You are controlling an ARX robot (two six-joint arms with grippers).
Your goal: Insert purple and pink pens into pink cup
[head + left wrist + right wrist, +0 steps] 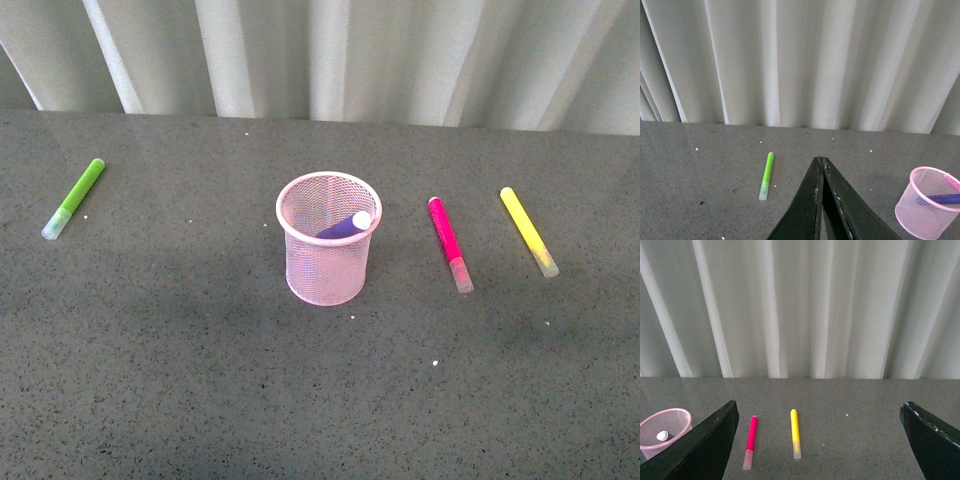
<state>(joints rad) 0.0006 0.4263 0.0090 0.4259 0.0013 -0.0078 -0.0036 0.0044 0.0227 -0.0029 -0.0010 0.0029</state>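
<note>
The pink cup (328,250) stands upright mid-table. The purple pen (345,226) leans inside it, its end at the rim. The cup (926,202) and the pen (945,199) also show in the left wrist view, and the cup (662,429) in the right wrist view. The pink pen (448,242) lies flat on the table right of the cup; it also shows in the right wrist view (750,439). My left gripper (820,161) is shut and empty, back from the cup. My right gripper (820,412) is open and empty, back from the pink pen. Neither arm shows in the front view.
A lime-green marker (74,197) lies at the far left, also in the left wrist view (767,174). A yellow marker (528,231) lies right of the pink pen, also in the right wrist view (795,432). A white curtain (330,55) hangs behind the grey table (200,380).
</note>
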